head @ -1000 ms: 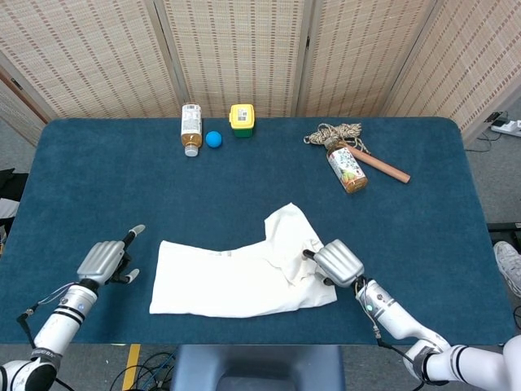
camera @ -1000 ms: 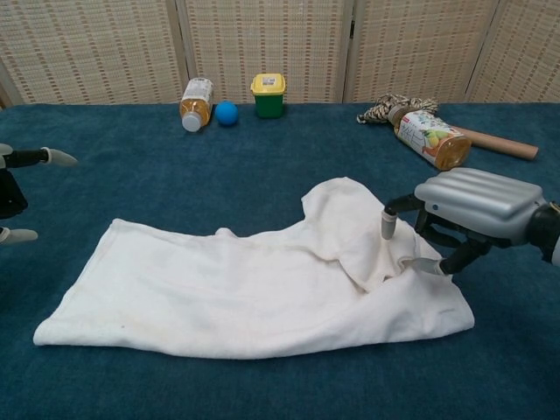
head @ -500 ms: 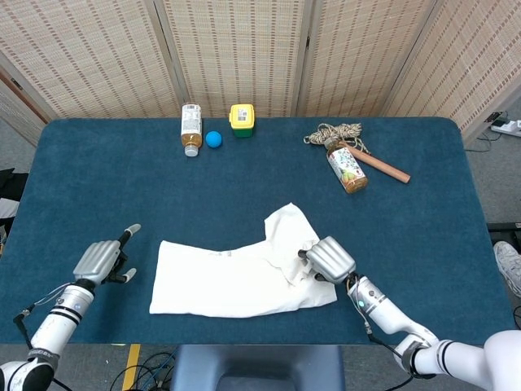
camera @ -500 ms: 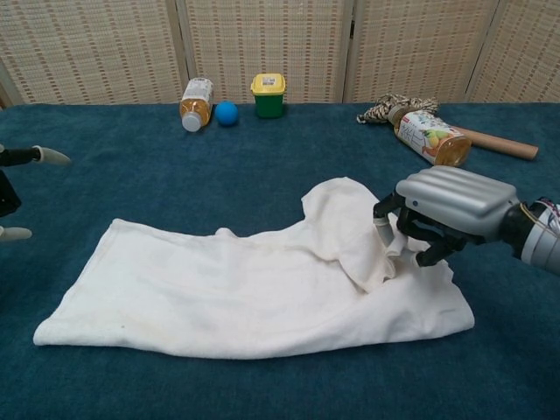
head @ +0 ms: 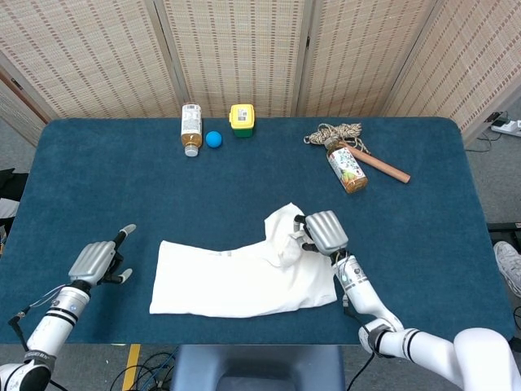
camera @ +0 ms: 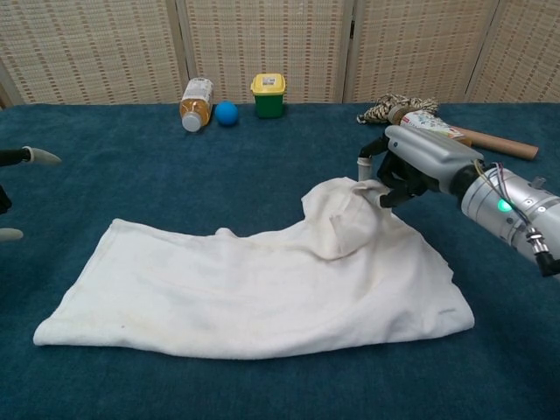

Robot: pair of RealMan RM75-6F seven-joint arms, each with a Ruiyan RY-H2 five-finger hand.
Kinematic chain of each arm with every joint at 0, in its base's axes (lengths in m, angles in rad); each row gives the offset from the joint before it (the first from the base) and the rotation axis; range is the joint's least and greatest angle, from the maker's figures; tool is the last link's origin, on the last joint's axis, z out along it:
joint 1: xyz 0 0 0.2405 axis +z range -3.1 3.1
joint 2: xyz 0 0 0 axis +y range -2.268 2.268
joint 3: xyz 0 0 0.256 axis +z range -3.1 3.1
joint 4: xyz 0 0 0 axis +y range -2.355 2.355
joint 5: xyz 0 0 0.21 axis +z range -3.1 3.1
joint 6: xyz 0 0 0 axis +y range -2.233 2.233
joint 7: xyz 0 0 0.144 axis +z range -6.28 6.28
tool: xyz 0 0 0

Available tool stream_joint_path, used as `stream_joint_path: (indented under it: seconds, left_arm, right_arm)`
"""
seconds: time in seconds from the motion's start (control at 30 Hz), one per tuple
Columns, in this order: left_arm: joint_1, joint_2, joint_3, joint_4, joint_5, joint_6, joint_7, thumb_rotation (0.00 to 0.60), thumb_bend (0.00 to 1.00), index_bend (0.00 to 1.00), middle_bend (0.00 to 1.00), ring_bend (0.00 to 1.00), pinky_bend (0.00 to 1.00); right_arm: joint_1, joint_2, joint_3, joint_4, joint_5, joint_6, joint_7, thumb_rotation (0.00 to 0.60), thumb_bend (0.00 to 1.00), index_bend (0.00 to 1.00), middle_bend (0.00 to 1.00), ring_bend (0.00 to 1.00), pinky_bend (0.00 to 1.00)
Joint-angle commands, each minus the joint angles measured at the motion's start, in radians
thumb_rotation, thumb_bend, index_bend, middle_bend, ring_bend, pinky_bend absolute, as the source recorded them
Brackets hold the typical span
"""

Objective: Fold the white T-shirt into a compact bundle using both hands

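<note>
I see the white T-shirt [camera: 254,297] as soft, matt cloth, slightly creased. My right hand [camera: 411,166] has a smooth, silvery shell with a dull sheen. The table [head: 114,179] wears a napped, matt blue fabric. The bottle [head: 190,129] looks like glossy clear plastic, the stick [head: 383,167] like bare wood.

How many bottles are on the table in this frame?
2. One bottle with amber liquid lies at the far edge, left of the blue ball. A second, labelled bottle lies far right beside the coiled rope. No others show.
</note>
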Motion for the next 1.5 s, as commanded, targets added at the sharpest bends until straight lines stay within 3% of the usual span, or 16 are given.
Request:
stream_joint_path:
  seconds: [0.03, 0.63, 1.1, 1.23, 1.3, 1.5]
  left_arm:
    - [0.002, 0.002, 0.001, 0.001, 0.003, -0.001, -0.002, 0.6, 0.35, 0.0, 0.94, 0.86, 0.97]
    - [0.012, -0.002, 0.005, 0.023, 0.018, -0.007, -0.025, 0.6, 0.35, 0.0, 0.94, 0.86, 0.97]
    - [0.021, -0.004, 0.01, 0.038, 0.024, -0.014, -0.042, 0.6, 0.35, 0.0, 0.94, 0.86, 0.97]
    - [0.023, -0.003, 0.011, 0.042, 0.027, -0.015, -0.046, 0.6, 0.35, 0.0, 0.94, 0.86, 0.97]
    - [0.024, -0.003, 0.01, 0.043, 0.028, -0.015, -0.049, 0.6, 0.35, 0.0, 0.94, 0.86, 0.97]
    - [0.026, -0.005, 0.009, 0.045, 0.03, -0.015, -0.05, 0.6, 0.35, 0.0, 0.94, 0.86, 0.97]
  right_arm:
    - [0.025, -0.043, 0.03, 0.051, 0.042, -0.021, -0.019, 0.6, 0.55, 0.73, 0.93, 0.99, 1.0]
    - [0.12, -0.199, 0.149, 0.303, 0.185, -0.076, -0.006, 0.6, 0.57, 0.73, 0.93, 0.99, 1.0]
    - [0.186, -0.26, 0.119, 0.46, 0.161, -0.123, -0.03, 0.6, 0.57, 0.73, 0.93, 0.99, 1.0]
    - [0.202, -0.269, 0.127, 0.497, 0.182, -0.158, -0.071, 0.6, 0.53, 0.57, 0.91, 0.99, 1.0]
    - [0.208, -0.268, 0.133, 0.502, 0.192, -0.172, -0.083, 0.6, 0.46, 0.42, 0.9, 0.99, 1.0]
    - [0.221, -0.262, 0.146, 0.495, 0.212, -0.188, -0.112, 0.6, 0.3, 0.21, 0.89, 0.99, 1.0]
